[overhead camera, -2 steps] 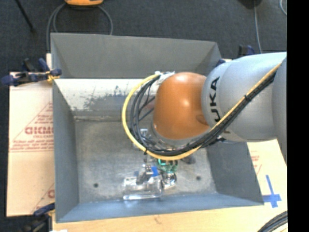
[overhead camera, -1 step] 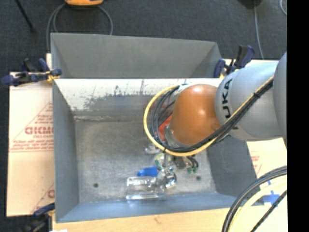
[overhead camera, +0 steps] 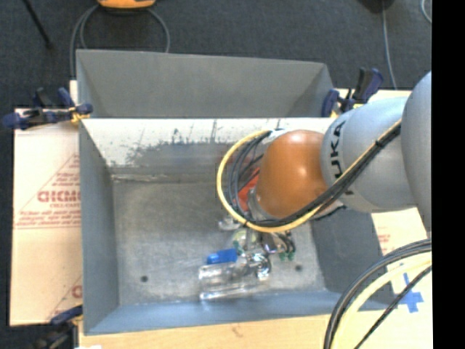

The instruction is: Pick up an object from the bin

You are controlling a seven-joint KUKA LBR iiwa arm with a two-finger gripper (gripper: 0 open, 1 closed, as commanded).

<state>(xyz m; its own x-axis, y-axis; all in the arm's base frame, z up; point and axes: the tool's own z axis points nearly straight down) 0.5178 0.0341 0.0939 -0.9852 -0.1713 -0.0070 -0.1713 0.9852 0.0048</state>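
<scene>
Lower middle of the frame: the gripper (overhead camera: 254, 259) sits just beside a small blue piece (overhead camera: 220, 256), above a clear plastic item (overhead camera: 221, 283); how far open, I cannot tell.

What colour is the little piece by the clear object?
The little piece is blue; camera view shows it best.

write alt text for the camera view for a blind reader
The gripper hangs low in a grey metal bin, by its wall nearest the camera, beside a small blue object and a clear plastic piece. The arm enters from the right, an orange cover on its wrist.
</scene>
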